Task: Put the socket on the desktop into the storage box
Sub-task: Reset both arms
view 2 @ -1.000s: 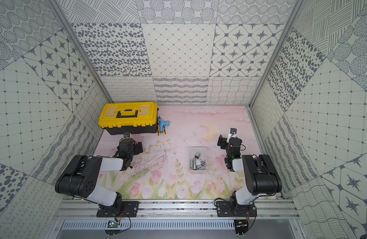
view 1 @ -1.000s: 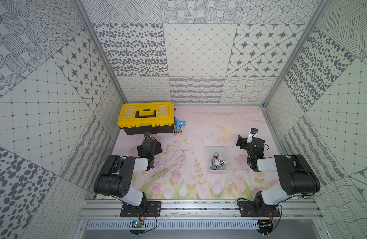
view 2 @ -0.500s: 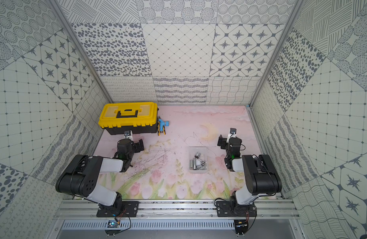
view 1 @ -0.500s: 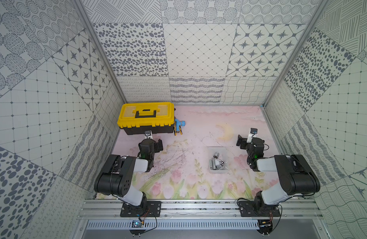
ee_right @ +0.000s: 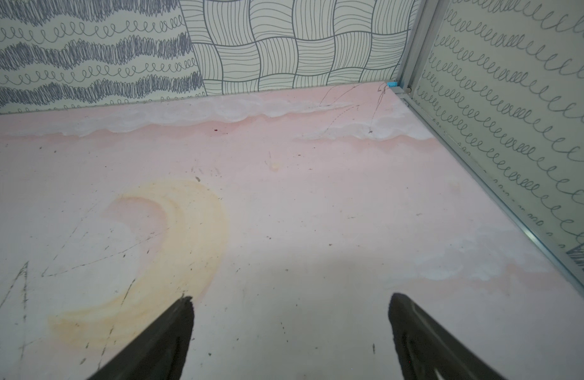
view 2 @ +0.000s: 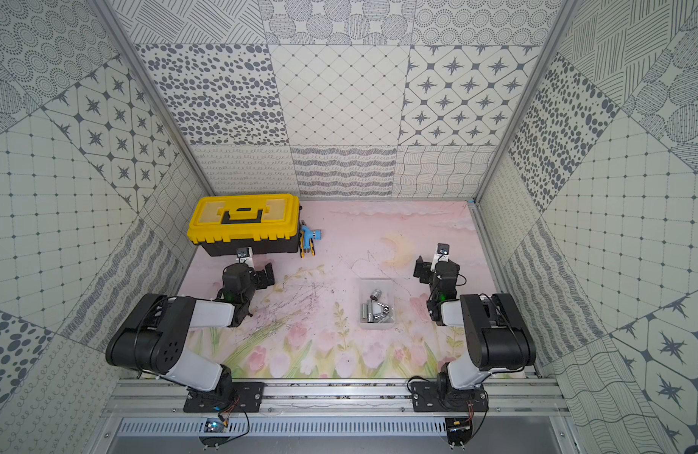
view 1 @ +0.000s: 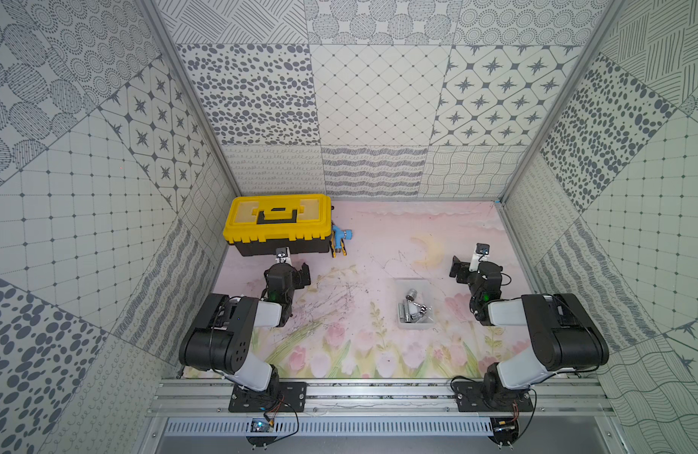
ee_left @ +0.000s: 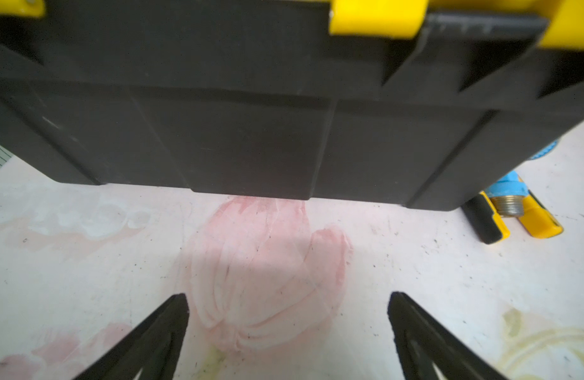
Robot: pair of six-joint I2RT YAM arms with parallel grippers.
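Note:
The storage box (view 1: pixel 414 320) (view 2: pixel 375 323), a small clear tray, sits on the pink mat right of centre. Several silvery sockets (view 1: pixel 411 293) (view 2: pixel 375 293) lie inside it. No socket shows on the mat outside the box. My left gripper (view 1: pixel 294 271) (view 2: pixel 261 275) (ee_left: pixel 287 296) hovers low in front of the toolbox, open and empty, far left of the box. To the right of the box and slightly behind it, my right gripper (view 1: pixel 467 267) (view 2: pixel 428 271) (ee_right: pixel 290 299) stands open over bare mat with nothing between its fingers.
A black toolbox with a yellow lid (view 1: pixel 278 220) (view 2: pixel 243 220) (ee_left: pixel 251 131) stands at the back left, right in front of my left gripper. A blue and yellow tool (view 1: pixel 340 241) (view 2: pixel 309 239) (ee_left: pixel 511 210) lies beside it. Patterned walls enclose the mat on three sides.
My left wrist has shifted slightly towards the toolbox. The right arm, the box and the sockets have not moved.

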